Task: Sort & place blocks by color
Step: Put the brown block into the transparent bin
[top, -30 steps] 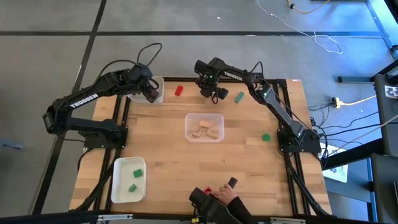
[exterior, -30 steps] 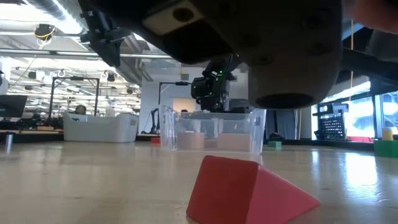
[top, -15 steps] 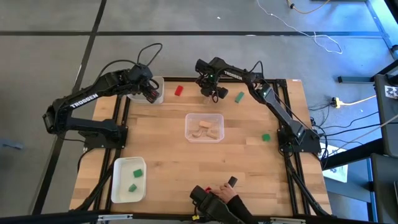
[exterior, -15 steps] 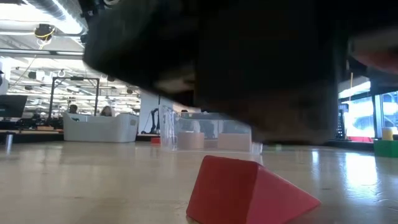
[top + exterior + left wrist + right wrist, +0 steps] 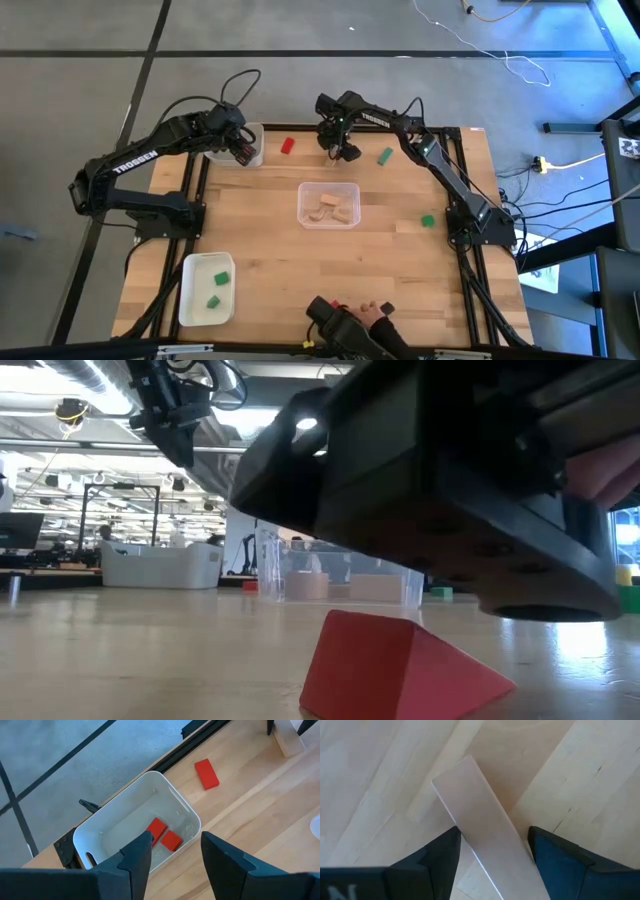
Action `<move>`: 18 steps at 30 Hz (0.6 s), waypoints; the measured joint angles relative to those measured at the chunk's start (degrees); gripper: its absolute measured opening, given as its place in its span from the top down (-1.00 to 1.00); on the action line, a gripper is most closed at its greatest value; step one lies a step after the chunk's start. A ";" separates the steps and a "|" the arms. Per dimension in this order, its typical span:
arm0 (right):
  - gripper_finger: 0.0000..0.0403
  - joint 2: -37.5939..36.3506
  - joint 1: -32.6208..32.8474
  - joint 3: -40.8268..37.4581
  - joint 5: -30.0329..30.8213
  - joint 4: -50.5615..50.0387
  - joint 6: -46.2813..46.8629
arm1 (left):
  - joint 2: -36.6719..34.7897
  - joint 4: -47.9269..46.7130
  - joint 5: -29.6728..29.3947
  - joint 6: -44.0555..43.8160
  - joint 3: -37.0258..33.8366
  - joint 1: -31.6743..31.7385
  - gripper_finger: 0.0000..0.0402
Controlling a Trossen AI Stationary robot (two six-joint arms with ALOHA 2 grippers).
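My right gripper [image 5: 340, 150] is open near the table's far edge. In the right wrist view its fingers stand on either side of a long light-wood block [image 5: 482, 840] that lies flat on the table. My left gripper [image 5: 243, 150] hangs open over the far-left white tray [image 5: 172, 802], which holds two red blocks [image 5: 164, 835]. One red block [image 5: 288, 146] lies on the table between the two grippers. Green blocks [image 5: 385, 155] [image 5: 428, 221] lie on the right side. A red wedge block [image 5: 400, 665] sits at the near edge. My right gripper comes from above, pointing down, with its fingers [image 5: 435, 857] astride the near end of the light-wood block [image 5: 495, 865] and lying across its length. Whether the fingers touch the block, I cannot tell.
A clear tray [image 5: 329, 204] with light-wood blocks stands mid-table. A white tray [image 5: 207, 288] with green blocks sits near left. A person's hand [image 5: 372, 313] holds a dark object [image 5: 430, 490] at the near edge, blocking much of the low view.
My right gripper has turned and shifted slightly toward the table's right and settled over the light-wood block. At the near edge the person's hand has moved the dark object toward the right, sweeping it across the low view. The left arm has stayed still.
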 joint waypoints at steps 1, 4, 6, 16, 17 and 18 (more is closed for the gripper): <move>-0.19 0.02 0.00 0.00 -0.16 0.06 -0.05 | 0.00 0.02 0.00 0.00 0.00 -0.02 0.19; -0.19 0.10 -0.26 -0.04 -2.11 0.23 -0.11 | 0.00 0.01 -0.01 0.00 0.00 0.00 0.19; -0.19 0.15 -0.33 -0.09 -3.63 0.48 -0.11 | 0.00 0.01 0.00 0.00 0.00 -0.02 0.19; -0.12 0.22 -0.05 -0.13 -2.25 2.22 -0.34 | 0.00 0.01 -0.02 0.00 0.00 -0.01 0.19; -0.07 0.22 -0.01 -0.13 -1.90 2.40 -0.39 | 0.00 0.00 -0.02 0.00 0.00 -0.02 0.19; -0.02 0.22 0.00 -0.13 -1.81 2.52 -0.43 | 0.00 0.00 -0.02 0.00 0.00 -0.02 0.19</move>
